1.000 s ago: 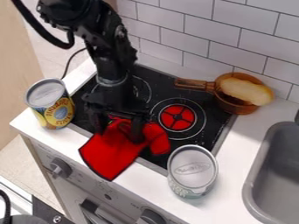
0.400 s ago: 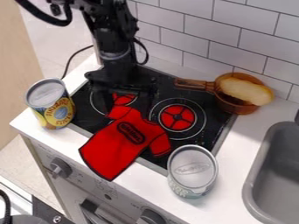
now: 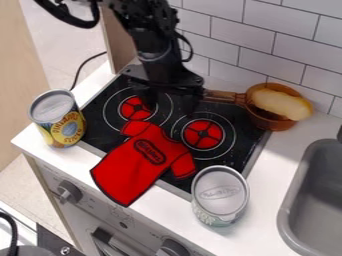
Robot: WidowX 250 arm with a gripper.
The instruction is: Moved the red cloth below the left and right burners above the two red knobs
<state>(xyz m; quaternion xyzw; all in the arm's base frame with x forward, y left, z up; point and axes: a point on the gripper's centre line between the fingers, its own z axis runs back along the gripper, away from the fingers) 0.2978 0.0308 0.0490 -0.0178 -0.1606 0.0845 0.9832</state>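
I see the red cloth [image 3: 127, 175] spread out like a little short-sleeved shirt, dark-edged, with an oval patch on its chest. It lies across the stovetop's [image 3: 101, 134] front edge, its hem on the white counter [image 3: 174, 212]. Above the burners, my gripper [image 3: 172, 102] seems spread wide, though its dark fingers blur together.

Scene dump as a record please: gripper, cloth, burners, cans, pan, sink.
gripper: open, above rear part of stovetop, holding nothing
red cloth: shirt-shaped, spread across stovetop's front edge onto counter
burners: two, red centers, behind cloth; left, right
cans: two, upright; yellow-labelled can left of stovetop, pale can near its front right corner
pan: brown, rear right, pale oblong item inside
sink: gray, far right
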